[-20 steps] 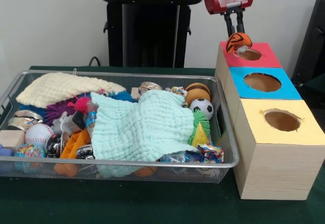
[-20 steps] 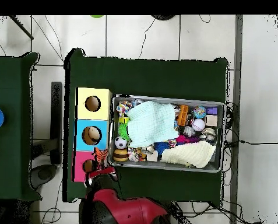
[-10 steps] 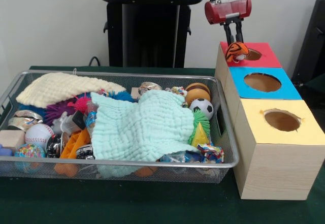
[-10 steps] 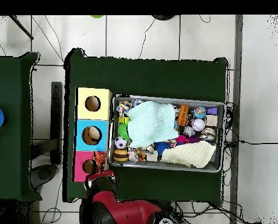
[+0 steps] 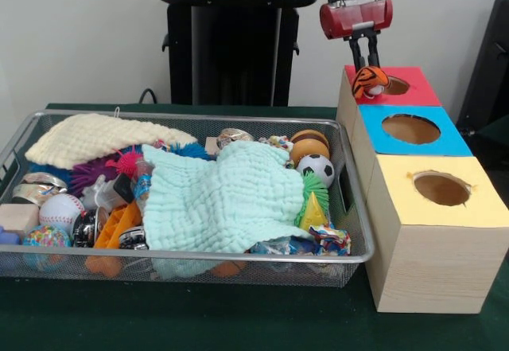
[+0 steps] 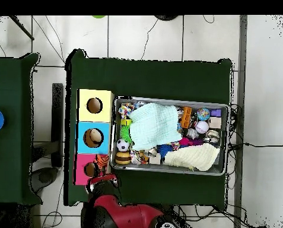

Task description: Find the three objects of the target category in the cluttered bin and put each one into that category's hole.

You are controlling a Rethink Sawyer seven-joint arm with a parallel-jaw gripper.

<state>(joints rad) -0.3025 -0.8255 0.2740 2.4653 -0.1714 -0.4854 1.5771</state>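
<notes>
An orange and black striped tiger toy (image 5: pixel 371 80) sits at the left rim of the hole in the red box (image 5: pixel 415 90), touching the box top. My gripper (image 5: pixel 364 63) reaches down to it at a slant, its two thin fingers closed on the toy's top. In the overhead view the tiger toy (image 6: pixel 102 159) lies at the red box's (image 6: pixel 82 161) edge towards the bin. The wire bin (image 5: pixel 359 208) to the left holds a jumble of toys under a mint cloth (image 5: pixel 223 200).
A blue box (image 5: pixel 447 141) and a yellow box (image 5: pixel 477 209), each with a round hole, stand in line in front of the red one. In the bin lie a cream cloth (image 5: pixel 95 138), a soccer ball (image 5: pixel 320 166), a baseball (image 5: pixel 60 209) and spiky toys.
A second ago the gripper held the tiger toy in the air above the red box. It has come down, and the toy now rests at the hole's rim.
</notes>
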